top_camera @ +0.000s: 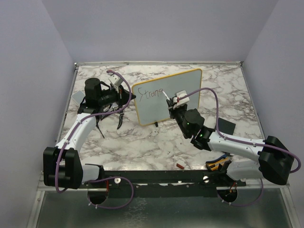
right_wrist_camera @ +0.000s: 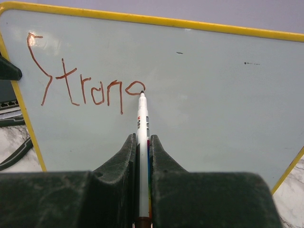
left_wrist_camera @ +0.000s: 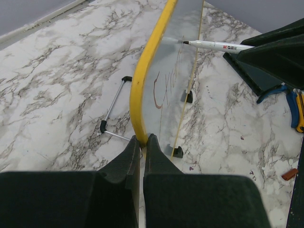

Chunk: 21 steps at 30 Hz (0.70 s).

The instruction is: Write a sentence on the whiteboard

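Left end effector (left_wrist_camera: 142,140) clamps the board (left_wrist_camera: 166,80) by its edge. Right end effector (right_wrist_camera: 143,138) grips a marker (right_wrist_camera: 142,116), tip touching the sentence (right_wrist_camera: 88,89).

My left arm (top_camera: 81,129) and right arm (top_camera: 237,144) wear white shells over their long links; my joints and the bulky blocks near my bases are matte black; a purple cable (top_camera: 115,74) loops along each arm; small green lights (top_camera: 189,125) glow on my right wrist; the fingers (left_wrist_camera: 127,167) of my left gripper (left_wrist_camera: 143,137) and of my right gripper (right_wrist_camera: 142,138) are dark, finely textured wedges.
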Motion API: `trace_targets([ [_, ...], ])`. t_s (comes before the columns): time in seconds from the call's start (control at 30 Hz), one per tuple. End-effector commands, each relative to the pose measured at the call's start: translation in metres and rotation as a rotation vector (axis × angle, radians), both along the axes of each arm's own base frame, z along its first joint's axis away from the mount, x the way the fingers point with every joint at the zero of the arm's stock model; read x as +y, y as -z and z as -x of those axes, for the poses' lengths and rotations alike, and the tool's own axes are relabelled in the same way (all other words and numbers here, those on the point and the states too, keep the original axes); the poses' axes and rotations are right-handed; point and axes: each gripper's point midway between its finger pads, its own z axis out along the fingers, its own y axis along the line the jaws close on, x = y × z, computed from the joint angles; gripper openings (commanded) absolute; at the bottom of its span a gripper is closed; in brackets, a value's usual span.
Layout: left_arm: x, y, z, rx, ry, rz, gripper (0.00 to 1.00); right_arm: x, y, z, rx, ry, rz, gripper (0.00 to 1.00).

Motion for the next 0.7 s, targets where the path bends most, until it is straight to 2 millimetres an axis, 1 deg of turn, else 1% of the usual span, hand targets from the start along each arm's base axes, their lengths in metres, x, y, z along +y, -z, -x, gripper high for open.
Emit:
trace_targets([
  [0.0, 0.006, 0.011, -0.002, -0.006, -0.03, -0.043, 0.0, -0.008, 0.012, -0.003, 0.035, 0.044, -0.009, 0.01],
  [0.13, 0.006, 0.011, -0.002, -0.006, -0.03, -0.043, 0.0, -0.008, 0.027, 0.004, 0.077, 0.023, -0.001, 0.0],
  [0.3, 0.007, 0.011, -0.002, -0.007, -0.031, -0.043, 0.0, -0.008, 0.042, 0.008, 0.119, 0.009, -0.005, 0.01],
  [0.43, 0.007, 0.011, -0.002, -0.007, -0.032, -0.044, 0.0, -0.005, 0.046, 0.01, 0.131, -0.013, -0.003, 0.01],
  [0.67, 0.007, 0.011, -0.002, -0.006, -0.031, -0.044, 0.0, 0.008, 0.049, 0.012, 0.138, -0.057, 0.003, 0.01],
])
